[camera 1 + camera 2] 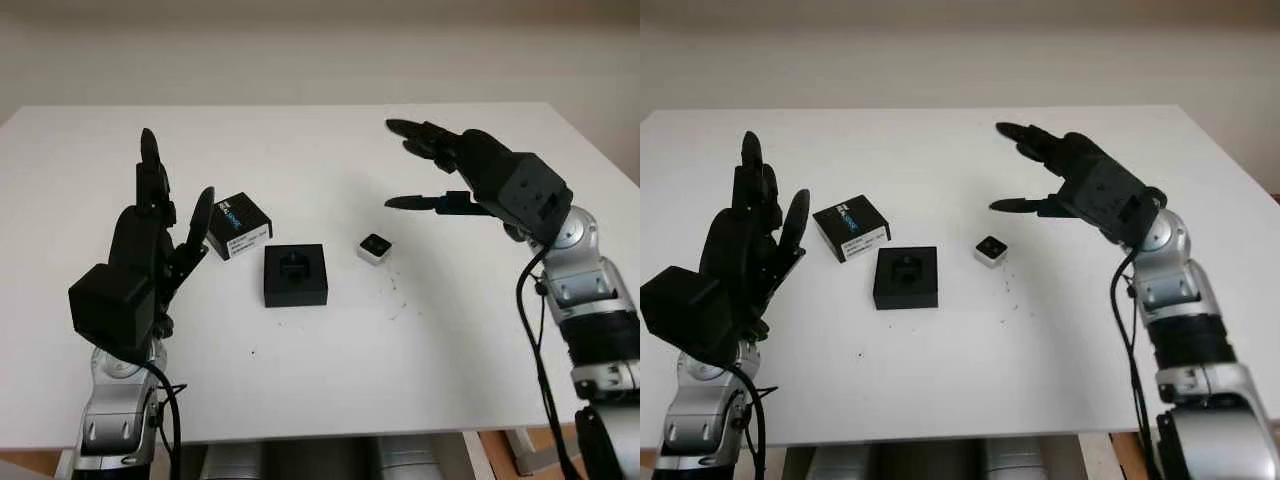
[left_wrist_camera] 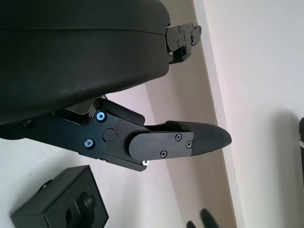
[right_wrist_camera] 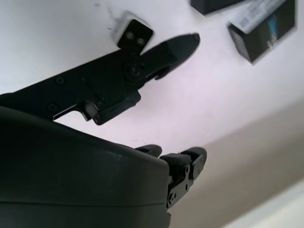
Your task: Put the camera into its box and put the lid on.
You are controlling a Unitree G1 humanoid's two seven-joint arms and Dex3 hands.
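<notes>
A small white-sided camera [image 1: 375,248] with a dark face lies on the white table [image 1: 320,380], just right of the open black box [image 1: 295,274], whose insert has a moulded recess. The black lid [image 1: 240,225], with a white label on its side, lies left of and behind the box. My left hand [image 1: 170,215] is raised open at the left, close to the lid. My right hand [image 1: 420,165] hovers open above the table, behind and to the right of the camera. The right wrist view shows the camera [image 3: 135,34] and the lid [image 3: 266,31]; the left wrist view shows the box [image 2: 61,204].
A few dark specks mark the table [image 1: 1005,290] near the camera. The table's front edge runs close to my arms, and a pale wall rises behind the far edge.
</notes>
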